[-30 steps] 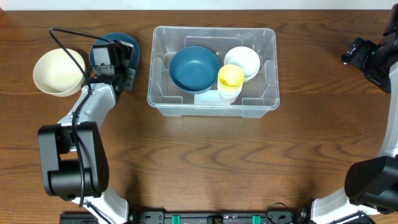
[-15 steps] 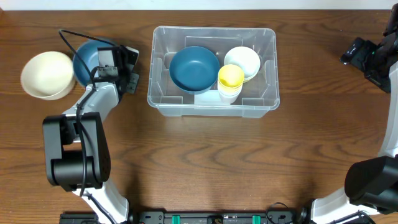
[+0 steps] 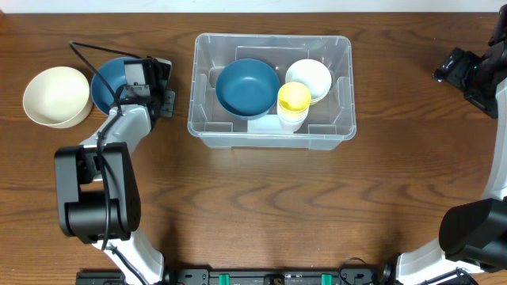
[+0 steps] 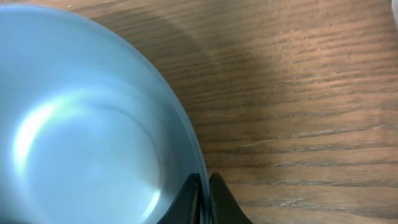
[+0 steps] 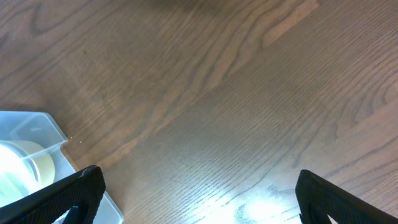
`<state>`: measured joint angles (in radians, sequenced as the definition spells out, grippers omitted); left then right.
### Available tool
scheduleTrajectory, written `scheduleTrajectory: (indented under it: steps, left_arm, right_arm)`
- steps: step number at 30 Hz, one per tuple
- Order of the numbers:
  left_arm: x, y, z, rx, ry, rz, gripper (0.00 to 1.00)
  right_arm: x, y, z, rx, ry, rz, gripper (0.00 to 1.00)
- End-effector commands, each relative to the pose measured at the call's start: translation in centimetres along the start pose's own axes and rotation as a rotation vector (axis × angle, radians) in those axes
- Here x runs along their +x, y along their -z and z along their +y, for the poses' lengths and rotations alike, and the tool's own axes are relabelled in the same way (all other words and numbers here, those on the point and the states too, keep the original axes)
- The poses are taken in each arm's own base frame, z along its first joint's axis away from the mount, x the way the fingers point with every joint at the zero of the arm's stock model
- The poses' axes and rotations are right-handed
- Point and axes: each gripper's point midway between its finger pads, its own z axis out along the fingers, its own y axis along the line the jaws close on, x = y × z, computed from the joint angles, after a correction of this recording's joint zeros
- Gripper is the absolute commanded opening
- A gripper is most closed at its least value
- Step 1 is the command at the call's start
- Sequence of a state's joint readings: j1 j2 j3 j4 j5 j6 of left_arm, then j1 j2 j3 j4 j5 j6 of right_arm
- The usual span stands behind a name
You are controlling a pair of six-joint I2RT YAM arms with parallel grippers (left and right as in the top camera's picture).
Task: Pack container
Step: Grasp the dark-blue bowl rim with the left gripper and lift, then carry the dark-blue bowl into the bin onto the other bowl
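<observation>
White arm links (image 3: 120,133), black joints (image 3: 89,202), looping black cable (image 3: 82,49), black tapered fingers (image 4: 225,204)

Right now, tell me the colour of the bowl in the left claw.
Blue. The bowl shows best in the left wrist view, with the left claw shut on its rim.

You look down on a dark brown wood-grain worktop (image 3: 269,206) filling nearly the whole overhead view, grain running mostly left to right. Past its far edge you see a thin pale strip (image 3: 238,5), too narrow to identify. In the right wrist view, light leaves a bright glare patch (image 5: 261,202) on the wood.
</observation>
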<state>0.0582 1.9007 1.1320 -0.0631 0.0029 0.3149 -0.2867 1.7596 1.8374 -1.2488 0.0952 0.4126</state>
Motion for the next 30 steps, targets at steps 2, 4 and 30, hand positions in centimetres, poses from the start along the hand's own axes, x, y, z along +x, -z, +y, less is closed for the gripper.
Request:
scheduleTrajectory:
  steps: [2, 4, 30]
  left_arm:
    - [-2.7, 2.9, 0.7, -0.005, 0.129, -0.083, 0.06]
    - [-4.1, 4.9, 1.2, -0.011, 0.181, -0.133, 0.06]
    - [-11.3, 22.8, -14.6, 0.436, -0.053, -0.473, 0.06]
  right_arm:
    - [-0.4, 0.5, -0.2, 0.005, -0.012, -0.021, 0.99]
    - [-0.4, 0.5, -0.2, 0.005, -0.012, -0.021, 0.99]
    - [-0.4, 0.5, -0.2, 0.005, -0.012, -0.021, 0.99]
